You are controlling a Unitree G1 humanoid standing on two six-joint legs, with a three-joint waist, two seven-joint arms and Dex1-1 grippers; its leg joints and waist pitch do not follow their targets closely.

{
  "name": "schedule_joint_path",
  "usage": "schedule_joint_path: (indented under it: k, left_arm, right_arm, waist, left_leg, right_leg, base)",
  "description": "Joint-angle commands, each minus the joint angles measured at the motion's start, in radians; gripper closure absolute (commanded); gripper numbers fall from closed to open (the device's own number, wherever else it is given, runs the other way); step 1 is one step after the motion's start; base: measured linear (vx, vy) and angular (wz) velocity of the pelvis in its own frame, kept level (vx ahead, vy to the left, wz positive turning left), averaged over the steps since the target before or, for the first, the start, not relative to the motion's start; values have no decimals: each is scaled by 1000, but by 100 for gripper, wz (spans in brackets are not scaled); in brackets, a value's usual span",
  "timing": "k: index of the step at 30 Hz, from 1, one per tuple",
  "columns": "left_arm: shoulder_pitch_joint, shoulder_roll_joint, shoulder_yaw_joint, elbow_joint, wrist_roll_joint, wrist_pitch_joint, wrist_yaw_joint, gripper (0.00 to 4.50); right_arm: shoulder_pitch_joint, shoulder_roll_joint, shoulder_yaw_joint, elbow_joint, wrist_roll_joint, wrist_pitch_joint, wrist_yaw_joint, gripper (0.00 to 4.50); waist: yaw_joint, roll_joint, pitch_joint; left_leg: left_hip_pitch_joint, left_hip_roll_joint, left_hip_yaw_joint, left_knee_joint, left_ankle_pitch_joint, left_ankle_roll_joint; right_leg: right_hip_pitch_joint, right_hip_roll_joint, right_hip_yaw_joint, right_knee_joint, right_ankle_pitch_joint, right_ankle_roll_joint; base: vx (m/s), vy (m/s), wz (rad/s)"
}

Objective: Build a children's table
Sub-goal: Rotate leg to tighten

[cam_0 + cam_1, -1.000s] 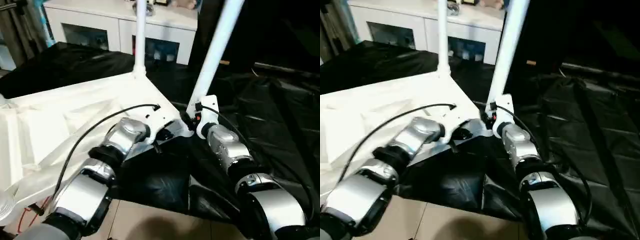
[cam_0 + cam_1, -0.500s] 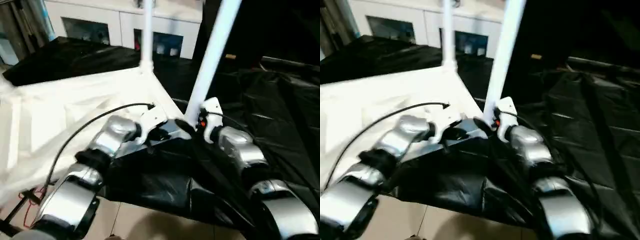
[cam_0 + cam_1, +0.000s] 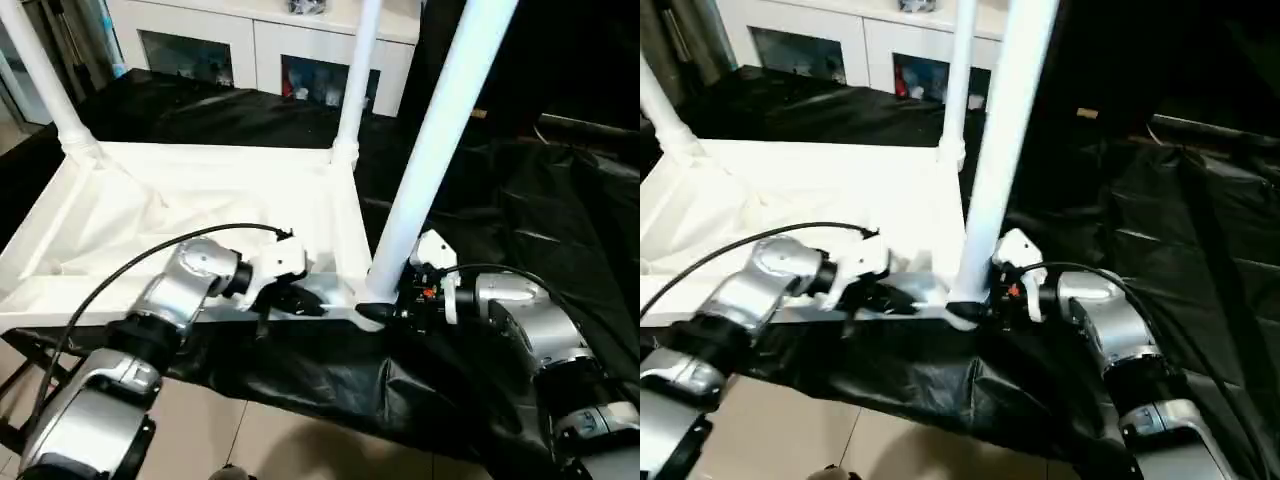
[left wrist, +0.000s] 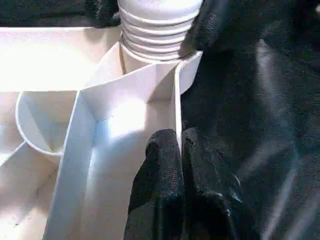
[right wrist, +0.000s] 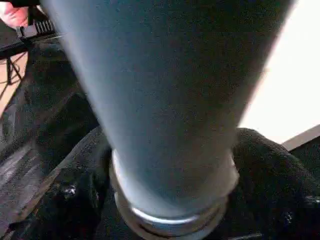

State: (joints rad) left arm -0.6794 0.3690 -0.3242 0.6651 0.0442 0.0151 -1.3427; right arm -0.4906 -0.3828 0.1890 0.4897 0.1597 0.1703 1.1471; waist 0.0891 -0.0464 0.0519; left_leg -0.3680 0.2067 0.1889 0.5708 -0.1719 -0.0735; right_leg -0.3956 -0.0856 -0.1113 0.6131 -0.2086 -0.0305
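I have the children's table lying upside down on the black-covered worktop, ribbed underside up, with three of its legs in sight rising from the corner sockets: the near leg beside my right arm, a far one toward the white cabinet, and another at the far left corner. The top's long axis runs across my view, left to right, and each leg's long axis stands roughly upright, the near one leaning a little to the right. My left gripper is closed, its two fingers pinching the thin rim wall of the top close to the near corner socket. My right gripper sits with its fingers spread around the threaded foot of the near leg, one on each side (whether they actually press on it I cannot tell). I judge the whole piece light, hollow plastic: stiff enough along the ribs, smooth and likely slippery on the round legs, so the safest holds are the rim walls and the thick base of a leg, not its tapering shaft, which would lever hard on the socket.
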Motion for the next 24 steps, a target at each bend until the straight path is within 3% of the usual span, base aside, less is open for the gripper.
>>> schedule_joint_path:
  k: [1, 7, 11, 15, 18, 19, 21, 24]
  left_arm:
    - [1, -15, -28, -41, -19, -8, -46, 450]
    - [1, -22, -21, -34, -11, -2, -28, 450]
    - [-13, -49, 1, -9, -8, 34, 45, 450]
    - [-65, -105, 36, 66, 12, 73, 215, 450]
    - [-119, -165, 65, 146, 34, 107, 387, 450]
    - [-130, -178, 73, 161, 35, 119, 425, 450]
    - [-148, -201, 84, 186, 39, 130, 482, 450]
    - [-166, -232, 86, 217, 55, 131, 551, 450]
  right_arm:
    - [3, 1, 12, -23, -1, 18, 3, 108]
    - [12, 15, 18, -33, 2, 41, -5, 150]
    - [16, 51, -12, -4, 1, 53, -93, 168]
    - [-34, 135, -83, 130, -40, 51, -374, 171]
    - [-95, 215, -165, 267, -19, 29, -600, 172]
    - [-106, 230, -178, 290, -13, 25, -634, 172]
    - [-126, 260, -189, 330, -16, 4, -698, 173]
    - [-160, 305, -180, 383, -48, -39, -783, 173]
  waist:
    - [-1, 3, -68]
    - [0, 1, -68]
    - [-3, -1, -66]
    - [-12, 0, -63]
    - [-27, 5, -64]
    - [-29, 2, -65]
    - [-29, 5, -67]
    - [-27, 6, -70]
  left_leg:
    - [11, 41, -10, -52, -114, 70]
    - [10, 38, -7, -48, -107, 78]
    - [11, 37, -8, -50, -118, 67]
    - [13, 35, -10, -53, -164, 24]
    - [20, 36, -12, -54, -199, -9]
    - [15, 33, -12, -52, -193, -5]
    - [15, 32, -9, -50, -180, 6]
    - [12, 32, -8, -48, -138, 27]
  right_leg:
    - [61, -71, 68, -56, -1, -228]
    - [60, -70, 69, -55, 0, -227]
    - [58, -70, 70, -58, -30, -222]
    - [53, -72, 72, -69, -149, -201]
    - [45, -74, 75, -75, -202, -195]
    - [51, -73, 74, -74, -188, -196]
    - [49, -71, 76, -72, -151, -201]
    - [54, -69, 76, -62, -61, -217]
  base:
    - [0, 0, 0]
    - [0, 0, 0]
    - [0, 0, 0]
    - [0, 0, 0]
    - [0, 0, 0]
    - [0, 0, 0]
    - [0, 0, 0]
    - [0, 0, 0]
